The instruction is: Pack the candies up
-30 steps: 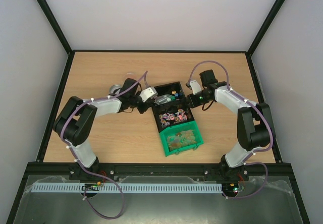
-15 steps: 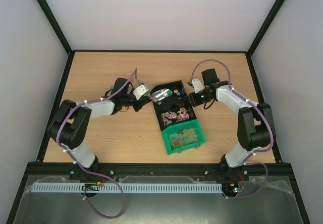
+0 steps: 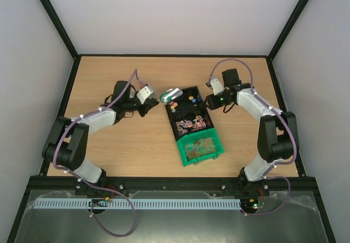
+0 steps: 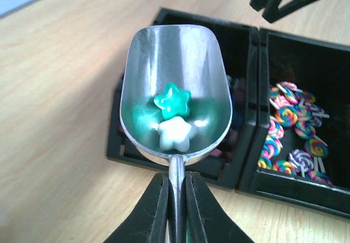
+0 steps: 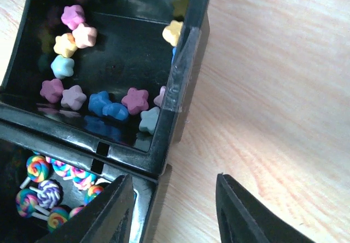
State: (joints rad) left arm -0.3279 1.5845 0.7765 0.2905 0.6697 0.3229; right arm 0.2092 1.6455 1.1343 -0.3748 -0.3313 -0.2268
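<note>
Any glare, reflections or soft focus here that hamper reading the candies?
Left wrist: scoop sharp, but its polished metal mirrors the green candy as a green smear. Right wrist: the glossy bin wall reflects the candies beside it. Top view: even light, candies too small to tell apart.

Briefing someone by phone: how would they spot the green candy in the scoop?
On the wooden table, find the black bin farthest from the arm bases. The left gripper holds a metal scoop over its left edge. Inside, the teal-green star candy touches a white star candy and lies farther from the handle.
</note>
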